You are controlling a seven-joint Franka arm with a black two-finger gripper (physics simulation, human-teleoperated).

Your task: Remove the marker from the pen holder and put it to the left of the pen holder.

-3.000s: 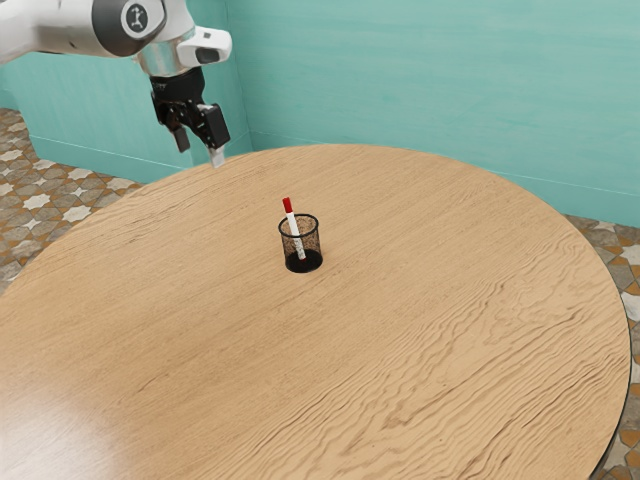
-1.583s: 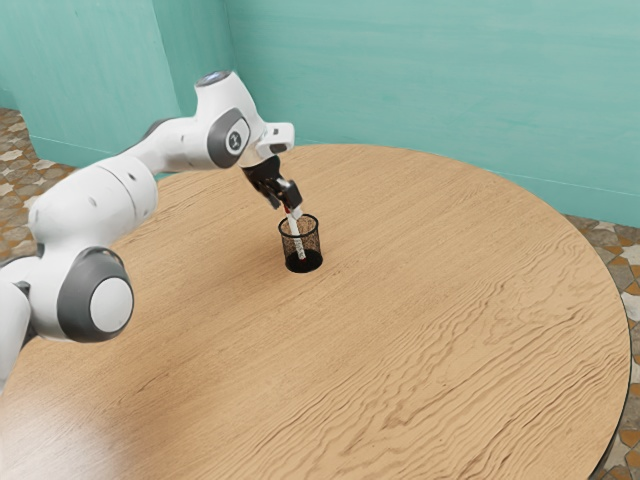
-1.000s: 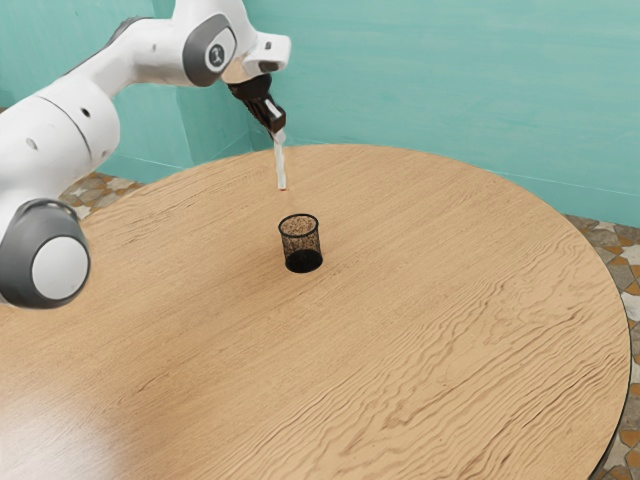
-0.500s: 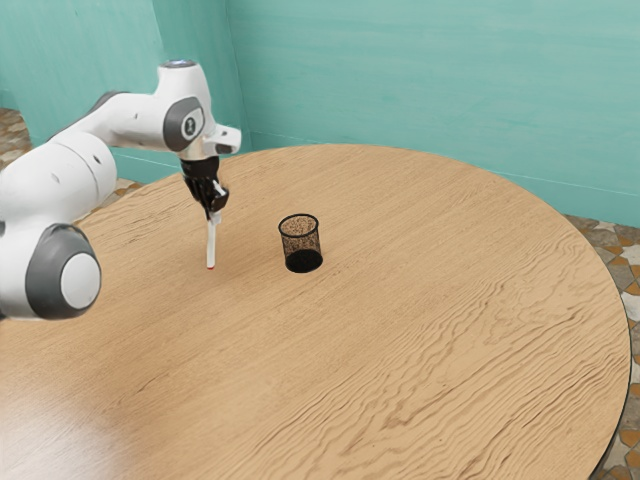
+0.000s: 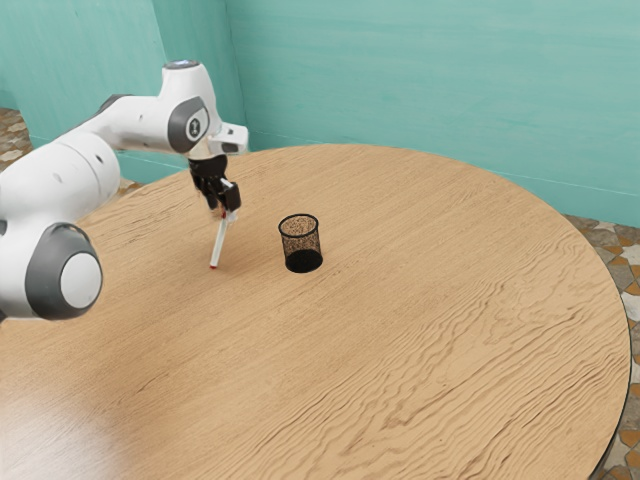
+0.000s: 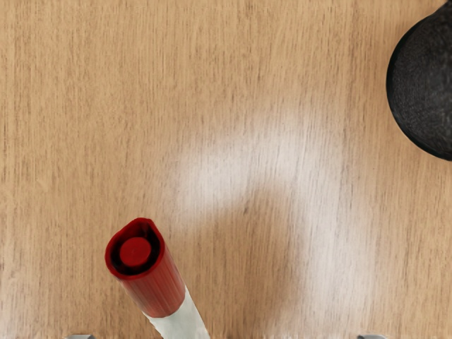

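Observation:
My gripper (image 5: 224, 213) is low over the table, its fingers spread apart. The white marker (image 5: 217, 247) stands tilted beneath and between them, its lower end at the tabletop, on the exterior view's left of the black mesh pen holder (image 5: 303, 261). In the wrist view the marker's red end (image 6: 162, 282) points up toward the camera. Fingertips (image 6: 78, 337) of the gripper (image 6: 225, 337) stand wide apart there, with the marker nearer one of them and not pinched. Part of the dark pen holder (image 6: 427, 85) also appears there, apart from the marker.
The round wooden table (image 5: 400, 330) carries the upright pen holder a short way from my hand. A teal wall (image 5: 420, 80) rises behind the table's far edge.
Since the last earlier frame my gripper has opened and shifted slightly toward the exterior view's right. The marker, near upright before, now leans. Earlier it was lifted out of the pen holder.

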